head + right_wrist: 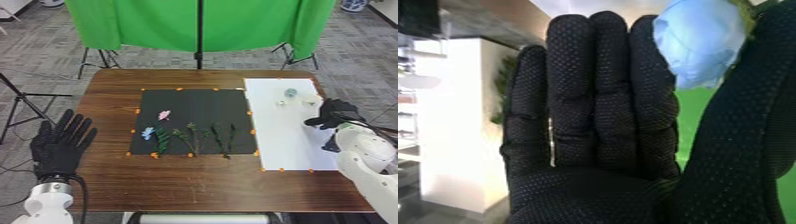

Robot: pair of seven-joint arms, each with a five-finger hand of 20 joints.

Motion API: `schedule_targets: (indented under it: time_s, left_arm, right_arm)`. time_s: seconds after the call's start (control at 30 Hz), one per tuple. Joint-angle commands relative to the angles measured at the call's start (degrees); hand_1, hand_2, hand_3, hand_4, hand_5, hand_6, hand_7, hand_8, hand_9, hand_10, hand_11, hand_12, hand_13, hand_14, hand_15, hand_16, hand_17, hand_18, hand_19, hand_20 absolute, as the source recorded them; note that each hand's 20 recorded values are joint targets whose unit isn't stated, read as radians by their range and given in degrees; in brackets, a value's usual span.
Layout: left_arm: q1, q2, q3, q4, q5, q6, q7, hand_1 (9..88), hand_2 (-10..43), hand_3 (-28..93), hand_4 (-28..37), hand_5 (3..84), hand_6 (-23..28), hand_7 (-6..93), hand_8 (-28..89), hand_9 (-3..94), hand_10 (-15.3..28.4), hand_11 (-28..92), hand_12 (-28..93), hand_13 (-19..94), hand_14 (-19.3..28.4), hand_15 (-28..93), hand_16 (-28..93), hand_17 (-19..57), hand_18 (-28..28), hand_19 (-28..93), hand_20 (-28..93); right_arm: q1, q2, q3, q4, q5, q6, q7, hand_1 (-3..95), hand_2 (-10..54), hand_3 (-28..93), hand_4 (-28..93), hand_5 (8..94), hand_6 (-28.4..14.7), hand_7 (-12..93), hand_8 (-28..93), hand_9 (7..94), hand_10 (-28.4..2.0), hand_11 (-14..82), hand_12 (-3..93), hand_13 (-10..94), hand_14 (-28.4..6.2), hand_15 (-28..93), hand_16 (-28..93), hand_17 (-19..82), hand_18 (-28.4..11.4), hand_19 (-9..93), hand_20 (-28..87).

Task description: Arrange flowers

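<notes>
In the head view the left hand [60,145] rests open at the table's left side, left of the black mat. The right hand [336,113] is over the white sheet's right edge. On the black mat lie a pink flower [164,115], a blue flower [147,133] and several green stems [193,137]. A grey-blue round item [290,93] and small pale items [281,103] are on the white sheet. In the right wrist view the right hand [593,130] has straight fingers; a pale blue petalled thing [702,40] shows between fingers and thumb. Whether they touch it, I cannot tell.
The black mat [182,100] has orange markers around its edges. Beside it on the right lies the white sheet [293,145] on the brown table [178,192]. A green cloth [151,30] hangs on stands behind the table.
</notes>
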Motion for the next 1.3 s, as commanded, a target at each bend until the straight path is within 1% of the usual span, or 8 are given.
schedule_targets:
  time_s: [0.03,0.33,0.6,0.83,0.97,1.07,1.13,1.3]
  left_arm:
    - [1.3,-0.6,0.08,0.08,-0.14,0.02,-0.33,23.4,12.4,74,-28.3,42.9,7.1,12.0,-9,35.4,14.0,21,10,27,13.4,29,-5,-3.1,12.6,25,12]
    - [1.7,-0.41,-0.52,0.01,-0.02,0.11,-0.63,23.4,12.4,74,-28.3,42.9,7.1,12.0,-9,35.6,14.2,21,10,27,13.4,29,-5,-3.1,12.7,25,12]
    - [1.8,-0.08,-0.85,0.08,0.1,0.19,-1.09,23.4,12.4,74,-28.3,42.9,7.1,12.0,-9,35.6,14.0,21,10,27,13.4,29,-5,-3.1,12.6,25,12]
    - [1.2,0.14,-0.45,0.3,0.14,0.26,-1.39,23.4,12.4,74,-28.3,43.0,7.2,12.0,-9,35.6,14.0,21,10,27,13.4,29,-5,-3.1,12.6,25,12]
    - [0.9,0.3,-0.3,0.31,0.23,0.46,-1.36,23.5,12.4,74,-28.3,42.9,7.2,12.1,-9,35.6,14.0,21,10,27,13.4,29,-5,-3.1,12.7,25,12]
    - [0.8,0.29,0.08,0.27,0.12,0.6,-1.27,23.4,12.4,74,-28.3,43.0,7.2,12.0,-9,35.7,14.0,21,10,27,13.4,29,-5,-3.1,12.7,25,12]
    - [0.2,0.37,0.37,0.43,0.27,0.55,-1.63,23.5,12.4,74,-28.3,42.9,7.2,12.0,-9,35.7,14.0,21,10,27,13.4,29,-6,-3.1,12.7,25,12]
    - [-0.3,0.89,0.78,0.5,0.17,0.6,-1.47,23.4,12.4,74,-28.3,43.0,7.2,11.9,-9,35.6,14.0,21,10,27,13.3,29,-5,-3.1,12.7,25,12]
  right_arm:
    - [0.9,1.2,0.0,-1.9,-0.3,1.9,-0.8,94.6,-9.5,-28,48,72.1,2.9,50,13,84.7,-6.1,12.0,45.5,72,-2.1,37,48,26,-19.1,62,35]
    - [2.1,1.9,-0.6,-6.7,0.8,5.5,-2.6,94.6,-9.5,-28,50,72.6,3.0,50,13,85.3,-6.3,11.5,46.2,73,-2.2,36,50,26,-19.0,62,34]
    - [14.4,-2.6,-11.1,-9.2,1.6,5.3,-7.2,94.6,-9.5,-28,50,72.3,3.1,50,14,85.1,-6.3,11.4,46.5,72,-2.1,36,50,25,-18.8,62,34]
    - [26.0,-10.5,-22.5,-5.8,1.7,4.5,-11.3,94.6,-9.5,-28,50,72.0,3.2,50,13,85.0,-6.2,11.3,46.5,72,-2.3,36,50,25,-18.7,61,34]
    - [30.7,-15.4,-28.0,-2.1,1.2,3.3,-14.2,94.6,-9.5,-28,50,72.1,3.1,50,13,85.2,-6.3,11.2,46.3,72,-2.3,36,50,25,-18.7,61,34]
    - [33.5,-18.8,-31.5,1.6,0.7,2.4,-15.9,94.6,-9.5,-28,50,72.2,3.2,50,13,85.2,-6.3,11.2,46.3,72,-2.2,36,50,25,-18.8,62,34]
    - [34.7,-20.6,-33.1,3.3,0.1,0.8,-16.2,94.6,-9.5,-28,50,72.2,3.2,50,13,85.2,-6.2,11.2,46.2,72,-2.2,36,50,25,-18.7,62,34]
    - [36.9,-23.6,-36.8,6.8,-0.8,-0.1,-16.6,94.6,-9.5,-28,49,72.3,3.2,50,13,85.2,-6.0,11.3,46.3,72,-2.0,35,50,25,-18.6,61,34]
